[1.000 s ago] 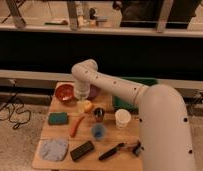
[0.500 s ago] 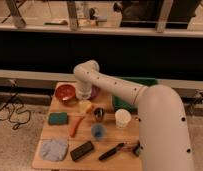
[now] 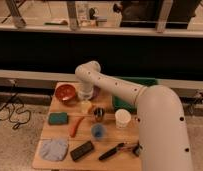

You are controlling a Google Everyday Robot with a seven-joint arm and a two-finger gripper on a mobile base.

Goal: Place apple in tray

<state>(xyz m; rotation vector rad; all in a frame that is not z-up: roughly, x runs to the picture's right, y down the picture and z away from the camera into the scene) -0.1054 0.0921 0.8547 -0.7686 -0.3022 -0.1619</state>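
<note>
A white robot arm reaches from the lower right across a small wooden table [image 3: 60,137] that stands in front of a dark wall with glass panels above. The arm bends at an elbow over the far edge of the table and points its wrist straight down.

The gripper [image 3: 85,100] hangs directly over the apple [image 3: 85,106], a small yellowish fruit lying near the middle of the table's far half. Its fingers are spread wide, released, and grasp nothing; whether their tips already touch the fruit is hard to judge from this angle. The apple rests on the table surface, not in the tray.

The tray [image 3: 140,82], green and rectangular, sits at the far right of the table, mostly hidden behind the arm. A red bowl [image 3: 65,93] stands just left of the gripper.

Nearer the viewer lie a green sponge [image 3: 58,118], an orange carrot [image 3: 75,126], a dark can [image 3: 99,114], a white cup [image 3: 123,118], a small blue cup [image 3: 98,131], a blue-grey cloth [image 3: 54,149], a black block [image 3: 82,150] and a dark-handled tool [image 3: 111,152].

Compared with the earlier views, the arm and gripper have hardly moved; the wrist appears slightly lower over the apple, and every object lies where it did.
</note>
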